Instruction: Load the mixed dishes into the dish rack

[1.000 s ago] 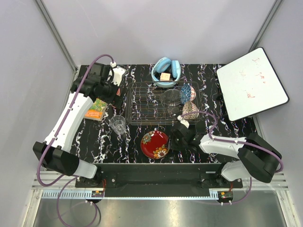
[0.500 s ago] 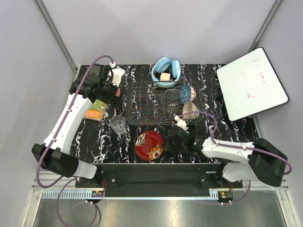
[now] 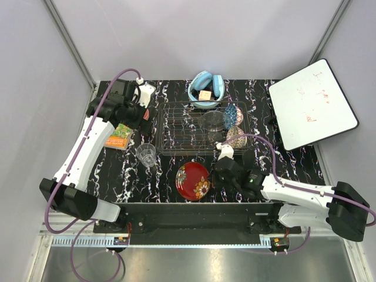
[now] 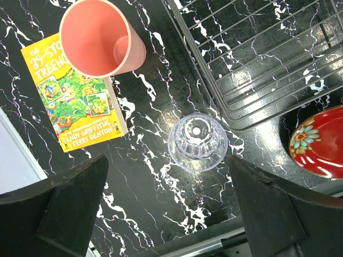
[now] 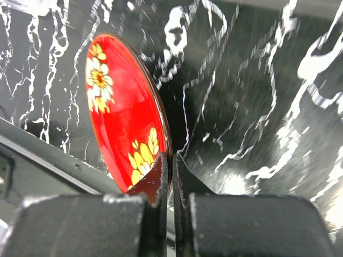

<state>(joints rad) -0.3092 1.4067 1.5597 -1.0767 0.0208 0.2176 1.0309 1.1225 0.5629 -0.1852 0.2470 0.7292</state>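
Note:
My right gripper (image 3: pixel 212 176) (image 5: pixel 172 163) is shut on the rim of the red floral plate (image 3: pixel 194 180) (image 5: pixel 115 107), which is tilted up off the black marble table. The dish rack (image 3: pixel 176 126) (image 4: pixel 268 59) holds the clear glass plate (image 3: pixel 211 121), the blue patterned bowl (image 3: pixel 233 113) and the cream speckled bowl (image 3: pixel 237 136). The clear glass tumbler (image 3: pixel 146 155) (image 4: pixel 198 142) stands left of the rack's front corner. Beside the booklet stands the pink cup (image 4: pixel 99 37). My left gripper (image 3: pixel 138 114) (image 4: pixel 171 214) hangs open above the tumbler, holding nothing.
A pair of light blue headphones (image 3: pixel 205 88) with a pale cube sits behind the rack. The orange-green booklet (image 3: pixel 119 136) (image 4: pixel 80 96) lies left of the tumbler. A white board (image 3: pixel 311 106) leans at the right. The table's front edge runs just below the plate.
The right gripper closed on the plate's rim. The plate slid a little left, then came back right and tipped up on edge. The left arm has not moved.

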